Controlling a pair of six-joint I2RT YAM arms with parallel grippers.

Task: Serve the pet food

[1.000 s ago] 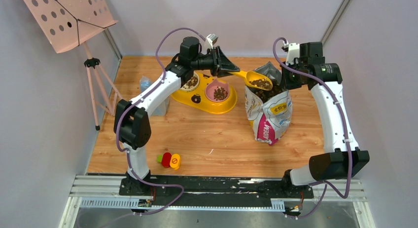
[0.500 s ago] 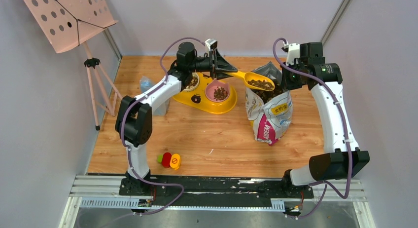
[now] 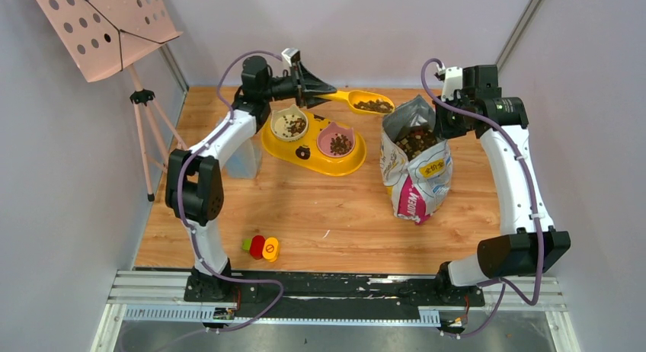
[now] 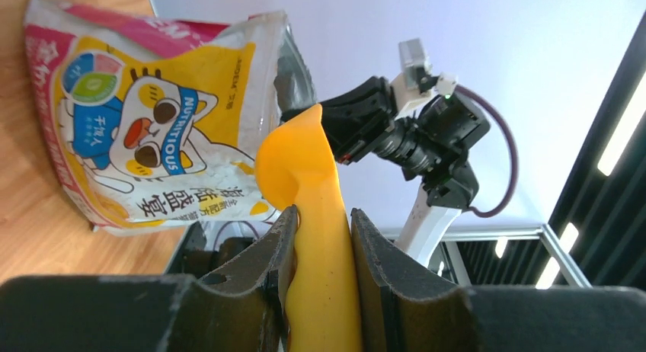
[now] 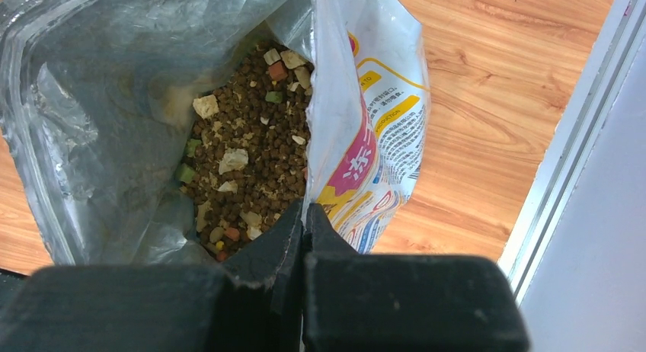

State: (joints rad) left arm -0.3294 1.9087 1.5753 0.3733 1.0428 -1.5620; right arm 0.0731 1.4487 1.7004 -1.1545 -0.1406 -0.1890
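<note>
My left gripper (image 3: 320, 91) is shut on the handle of the yellow scoop (image 3: 369, 103), which is held level and full of dark brown pet food (image 3: 373, 105), behind the pink bowl and left of the bag. In the left wrist view my left gripper (image 4: 320, 222) clamps the scoop handle (image 4: 316, 238). My right gripper (image 3: 444, 127) is shut on the rim of the open foil bag (image 3: 415, 177); the right wrist view shows my right gripper (image 5: 305, 215) pinching the bag wall (image 5: 335, 123) beside the pet food (image 5: 251, 161) inside.
A yellow double feeder (image 3: 312, 148) holds a white bowl (image 3: 289, 126) and a pink bowl (image 3: 336, 142), both with kibble. A music stand (image 3: 114, 32) stands at the back left. Small red, yellow and green pieces (image 3: 261, 248) lie near the front.
My left arm has lifted the loaded scoop out of the bag's mouth and carried it left and back, toward the feeder. My right arm has kept hold of the bag.
</note>
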